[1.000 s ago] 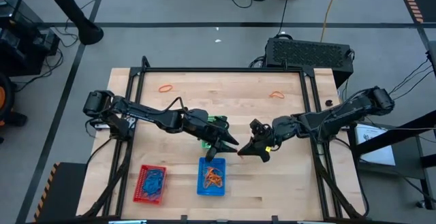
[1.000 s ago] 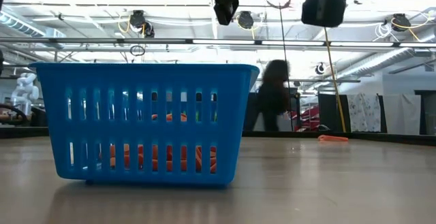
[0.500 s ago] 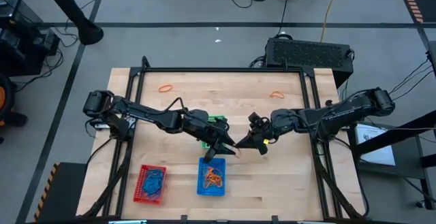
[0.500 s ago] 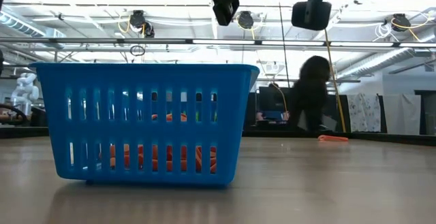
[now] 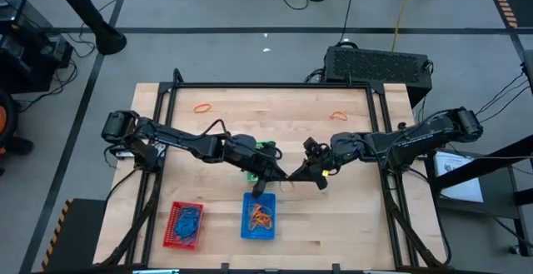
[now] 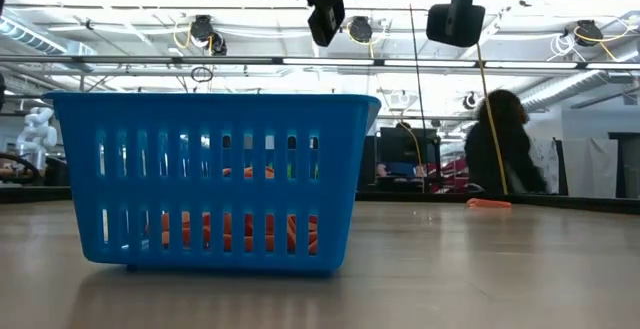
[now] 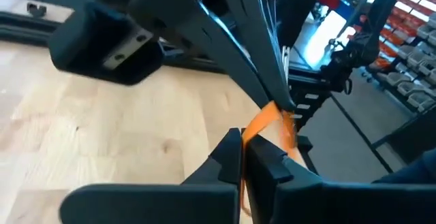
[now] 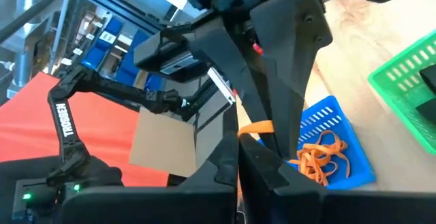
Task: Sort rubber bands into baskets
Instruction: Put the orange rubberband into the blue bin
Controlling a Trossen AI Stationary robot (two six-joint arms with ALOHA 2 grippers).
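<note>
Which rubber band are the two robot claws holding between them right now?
Look above the blue basket near the table's front edge, where the left gripper and right gripper meet. The orange band is pinched between both; the other loose orange bands lie on the table's far side.

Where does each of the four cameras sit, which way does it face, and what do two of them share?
High view: overhead, straight down; both arms, left gripper meeting right gripper.
Low view: table height, facing the blue basket; arm parts overhead.
Left wrist view: behind shut fingers pinching an orange band.
Right wrist view: behind shut fingers on that band.
Shared: both wrist views show that band.
</note>
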